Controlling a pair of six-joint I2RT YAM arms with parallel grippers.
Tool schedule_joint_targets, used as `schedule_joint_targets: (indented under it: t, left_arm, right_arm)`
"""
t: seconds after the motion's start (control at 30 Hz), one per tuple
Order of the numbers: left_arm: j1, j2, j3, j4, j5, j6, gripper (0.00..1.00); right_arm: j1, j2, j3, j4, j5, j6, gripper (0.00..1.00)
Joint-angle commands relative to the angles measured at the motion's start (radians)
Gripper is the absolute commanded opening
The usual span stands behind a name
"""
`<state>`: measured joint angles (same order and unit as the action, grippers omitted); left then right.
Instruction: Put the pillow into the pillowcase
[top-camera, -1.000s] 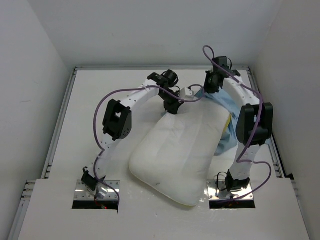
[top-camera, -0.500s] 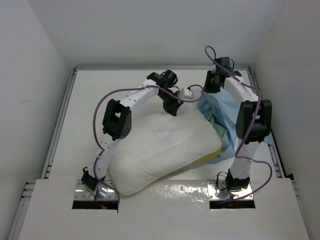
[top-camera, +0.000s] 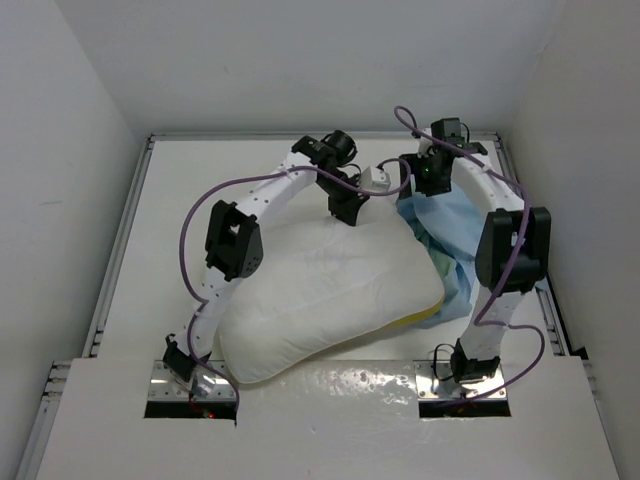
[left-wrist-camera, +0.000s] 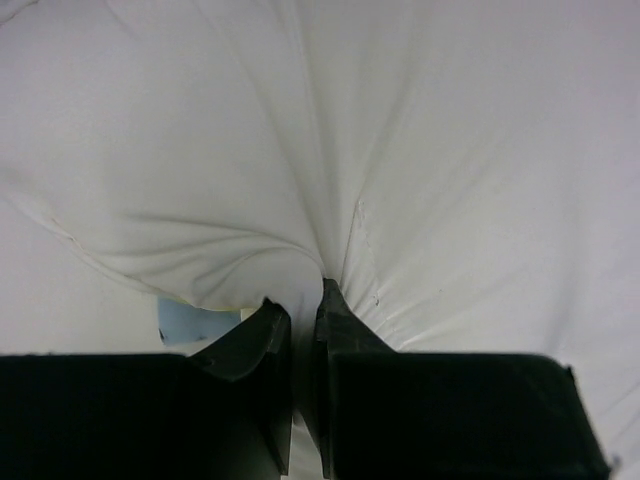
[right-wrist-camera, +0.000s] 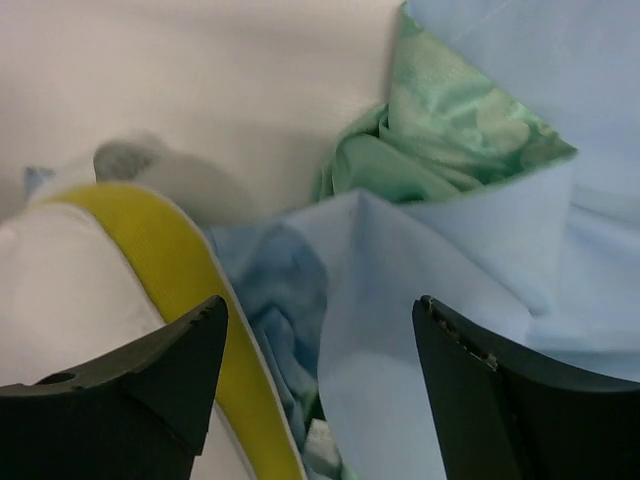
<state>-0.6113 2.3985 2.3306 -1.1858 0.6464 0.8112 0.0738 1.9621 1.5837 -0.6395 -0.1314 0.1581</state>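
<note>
The white pillow (top-camera: 330, 295) lies puffed up in the middle of the table, its yellow band (top-camera: 420, 318) along the right edge. My left gripper (top-camera: 349, 210) is at the pillow's far edge, shut on a pinch of its white fabric (left-wrist-camera: 400, 150), with the jaws (left-wrist-camera: 305, 300) nearly touching. The pillowcase (top-camera: 452, 225) lies crumpled at the right, light blue side up, partly tucked against the pillow. My right gripper (top-camera: 424, 180) hovers over its far end, open (right-wrist-camera: 320, 305), with light blue folds (right-wrist-camera: 400, 270), the sea-green side (right-wrist-camera: 440, 130) and the yellow band (right-wrist-camera: 170, 250) below it.
White walls enclose the table on the left, far and right sides, with a raised rail (top-camera: 125, 230) along the left. The right arm's upright link (top-camera: 510, 250) stands over the pillowcase's right part. A purple cable (top-camera: 200, 215) loops beside the left arm.
The pillow has swung from lying toward the near right to lying toward the near left. My right gripper has opened. The left grip has held.
</note>
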Motion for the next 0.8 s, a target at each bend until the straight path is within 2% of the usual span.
schedule_joint_targets:
  t: [0.0,0.07,0.23,0.43,0.5,0.53,0.6,0.63,0.77]
  left_arm:
    - [-0.015,-0.047,0.090,-0.063,0.087,0.036,0.00]
    - [-0.018,-0.052,0.082,-0.055,0.081,0.029,0.00]
    - [-0.031,-0.053,0.061,-0.034,0.076,0.014,0.00]
    - [-0.045,-0.055,0.029,0.009,0.075,-0.015,0.00]
    - [-0.048,-0.053,0.016,0.023,0.073,-0.032,0.00]
    - [-0.048,-0.052,0.006,0.038,0.073,-0.038,0.00]
    - [-0.054,-0.047,-0.005,0.067,0.068,-0.067,0.00]
    - [-0.057,-0.045,-0.016,0.075,0.068,-0.075,0.00]
    - [-0.071,-0.021,-0.062,0.155,0.023,-0.141,0.00]
  right_arm:
    - [0.001,-0.126,-0.027,-0.048,0.015,-0.205,0.74]
    - [0.001,-0.115,-0.042,-0.061,0.004,-0.248,0.74]
    - [0.001,-0.031,-0.012,-0.040,0.041,-0.241,0.68]
    - [0.041,0.049,0.033,0.059,0.116,-0.210,0.58]
    - [0.053,0.060,0.027,0.113,0.125,-0.183,0.46]
    - [0.055,0.066,0.019,0.156,0.130,-0.171,0.28]
    - [0.054,0.066,0.022,0.182,0.130,-0.111,0.06]
    - [0.055,0.060,0.041,0.187,0.130,-0.095,0.00]
    - [0.092,-0.029,0.015,0.202,0.073,-0.069,0.00]
